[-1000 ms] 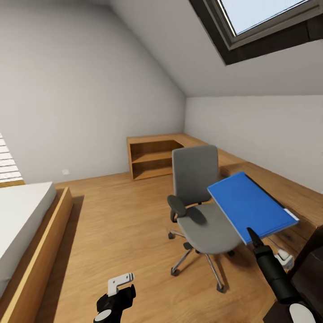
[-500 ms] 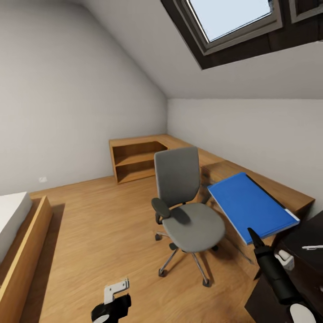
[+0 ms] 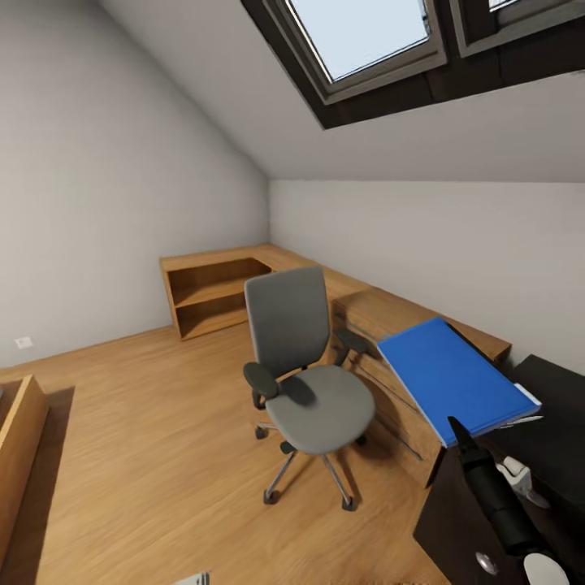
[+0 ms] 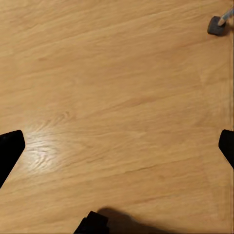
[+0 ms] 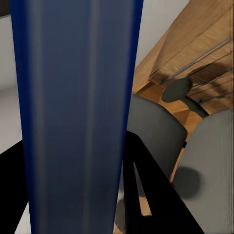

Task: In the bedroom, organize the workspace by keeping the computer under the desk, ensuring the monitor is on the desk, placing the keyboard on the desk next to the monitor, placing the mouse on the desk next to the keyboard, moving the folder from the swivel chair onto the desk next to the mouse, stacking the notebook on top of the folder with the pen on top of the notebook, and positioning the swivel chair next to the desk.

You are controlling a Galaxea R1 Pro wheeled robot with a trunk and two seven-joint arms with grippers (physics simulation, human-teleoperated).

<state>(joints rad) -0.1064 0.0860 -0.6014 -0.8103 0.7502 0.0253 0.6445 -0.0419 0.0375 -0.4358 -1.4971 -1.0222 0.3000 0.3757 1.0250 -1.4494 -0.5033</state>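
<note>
Camera shift: since the earlier head pictures the whole view has swung right; the bed has nearly left the frame and more of the black desk (image 3: 561, 406) surface has come in at the right.
Folder (image 3: 451, 378): bright blue, held up in the air, tilted, over the near corner of the desk and just right of the swivel chair; same spot relative to the arm as before.
Right gripper (image 3: 457, 431): jaws closed on the folder's near edge; in the right wrist view the folder (image 5: 73, 112) runs up between the black fingers (image 5: 156, 190).
Left gripper (image 4: 117, 146): jaws spread wide apart, holding nothing, over bare wood floor (image 4: 117, 87).
Swivel chair (image 3: 305, 382): grey, standing on the floor, seat bare, near the low light-wood cabinet (image 3: 219, 288).
Pen (image 3: 520, 421): thin pale stick lying on the desk just past the folder's edge.
</note>
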